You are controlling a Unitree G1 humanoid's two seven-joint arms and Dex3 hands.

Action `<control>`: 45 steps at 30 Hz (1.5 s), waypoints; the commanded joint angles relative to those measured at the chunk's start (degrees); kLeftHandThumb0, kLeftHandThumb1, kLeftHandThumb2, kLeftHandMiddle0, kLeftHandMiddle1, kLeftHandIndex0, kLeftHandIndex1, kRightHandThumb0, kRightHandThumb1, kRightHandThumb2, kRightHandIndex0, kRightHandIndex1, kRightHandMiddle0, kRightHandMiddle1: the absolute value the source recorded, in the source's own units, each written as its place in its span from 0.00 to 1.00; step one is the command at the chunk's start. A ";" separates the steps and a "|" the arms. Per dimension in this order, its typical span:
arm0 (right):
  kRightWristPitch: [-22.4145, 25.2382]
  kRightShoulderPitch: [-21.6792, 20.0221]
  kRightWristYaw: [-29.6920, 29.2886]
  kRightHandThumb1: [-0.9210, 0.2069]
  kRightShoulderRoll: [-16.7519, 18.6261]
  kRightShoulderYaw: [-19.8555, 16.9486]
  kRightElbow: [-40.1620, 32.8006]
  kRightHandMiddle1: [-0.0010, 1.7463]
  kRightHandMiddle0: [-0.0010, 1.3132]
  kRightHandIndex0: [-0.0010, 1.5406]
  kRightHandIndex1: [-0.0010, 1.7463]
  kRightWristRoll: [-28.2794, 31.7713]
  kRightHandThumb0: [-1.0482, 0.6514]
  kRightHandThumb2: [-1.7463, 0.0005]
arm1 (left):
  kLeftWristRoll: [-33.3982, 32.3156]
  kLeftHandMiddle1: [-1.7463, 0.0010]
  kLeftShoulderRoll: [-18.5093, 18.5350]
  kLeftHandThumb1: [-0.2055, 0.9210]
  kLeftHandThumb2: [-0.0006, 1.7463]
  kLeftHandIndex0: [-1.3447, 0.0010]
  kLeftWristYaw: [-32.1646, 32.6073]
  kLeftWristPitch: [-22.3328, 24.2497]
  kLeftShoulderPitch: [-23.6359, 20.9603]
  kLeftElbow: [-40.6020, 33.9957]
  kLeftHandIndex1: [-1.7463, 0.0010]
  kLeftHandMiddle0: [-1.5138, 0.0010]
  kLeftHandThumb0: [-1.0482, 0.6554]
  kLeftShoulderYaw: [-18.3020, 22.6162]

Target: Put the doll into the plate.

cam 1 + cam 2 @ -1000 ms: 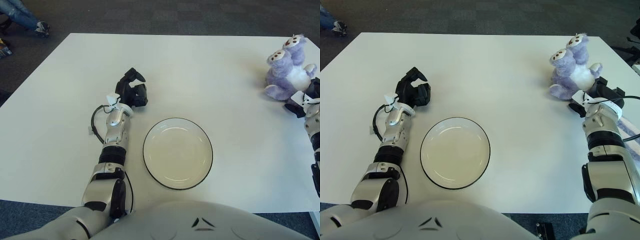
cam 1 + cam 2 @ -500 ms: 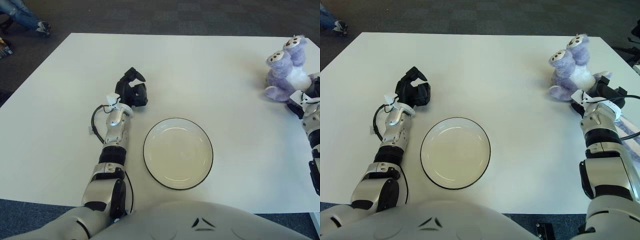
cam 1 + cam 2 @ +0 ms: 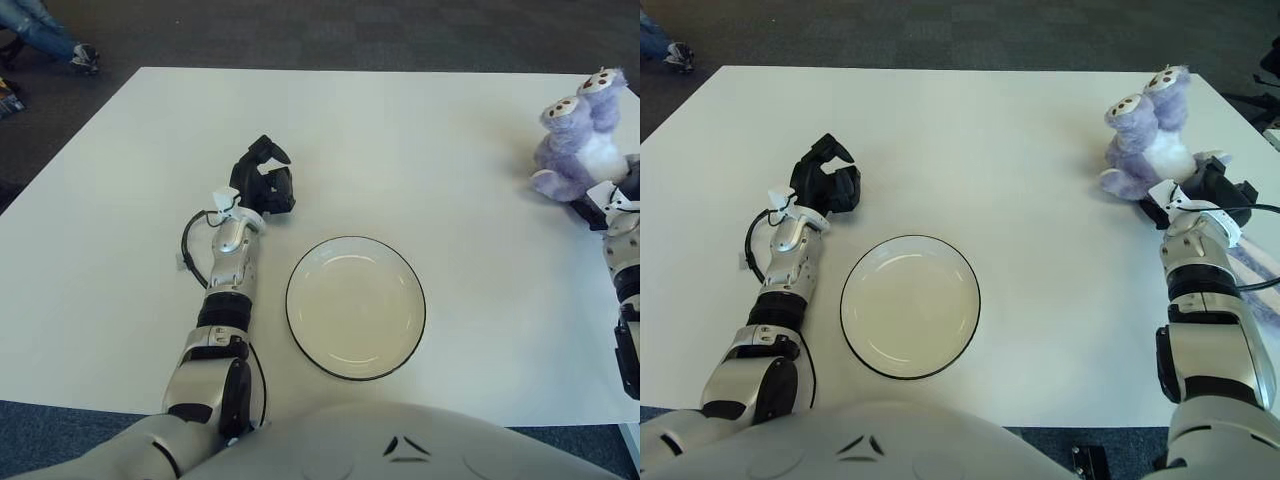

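A purple plush doll (image 3: 1148,135) lies on its back near the table's far right edge. My right hand (image 3: 1212,190) lies on the table just right of and below the doll, against its base, fingers partly closed and most likely gripping it. A white plate with a dark rim (image 3: 910,305) lies empty near the front middle, well left of the doll. My left hand (image 3: 827,178) hovers just above the table up and left of the plate, fingers curled and empty.
The white table (image 3: 1020,140) stretches wide between the plate and the doll. Its right edge runs close behind my right hand. A cable (image 3: 752,250) loops beside my left forearm.
My right hand has moved a little away and to the right, along the doll's base. The doll's feet have tipped slightly right. The left arm has not moved.
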 commanded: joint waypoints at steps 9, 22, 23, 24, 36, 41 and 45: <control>0.95 3.10 4.01 0.52 2.45 -3.93 -1.26 1.00 0.76 0.39 0.99 5.79 0.89 0.27 | 0.00 0.00 0.24 0.39 0.81 0.50 -0.18 -0.56 2.06 1.26 0.00 0.14 0.32 0.00; -2.45 3.69 5.61 0.69 4.42 -11.64 -2.77 1.00 0.76 0.49 1.00 14.45 0.93 0.13 | 0.86 0.00 0.64 0.39 0.81 0.49 -0.11 -0.22 1.87 1.50 0.00 0.14 0.31 -0.64; -2.70 3.82 5.68 0.69 4.47 -11.91 -2.96 1.00 0.76 0.49 1.00 14.76 0.93 0.13 | 0.88 0.00 0.67 0.39 0.81 0.49 -0.11 -0.22 1.87 1.50 0.00 0.14 0.31 -0.68; -2.87 4.12 5.75 0.69 4.54 -12.24 -3.66 1.00 0.76 0.49 1.00 15.09 0.93 0.13 | 0.93 0.00 0.64 0.39 0.81 0.49 -0.09 -0.26 1.88 1.53 0.00 0.14 0.31 -0.76; 7.64 14.42 7.49 0.69 9.19 -15.92 -35.52 1.00 0.77 0.49 1.00 18.18 0.93 0.13 | 1.41 0.00 0.29 0.38 0.82 0.49 0.68 0.91 1.96 1.39 0.00 0.14 0.31 -1.35; 6.60 16.35 8.30 0.69 10.55 -16.44 -41.39 1.00 0.77 0.49 1.00 18.19 0.93 0.13 | 1.67 0.00 0.09 0.38 0.82 0.49 0.93 0.50 1.87 1.45 0.00 0.14 0.31 -1.47; 5.37 16.39 9.09 0.69 10.80 -16.43 -43.49 1.00 0.78 0.49 1.00 17.77 0.93 0.13 | 1.62 0.00 -0.12 0.38 0.82 0.48 0.72 0.03 1.83 1.59 0.00 0.13 0.31 -1.57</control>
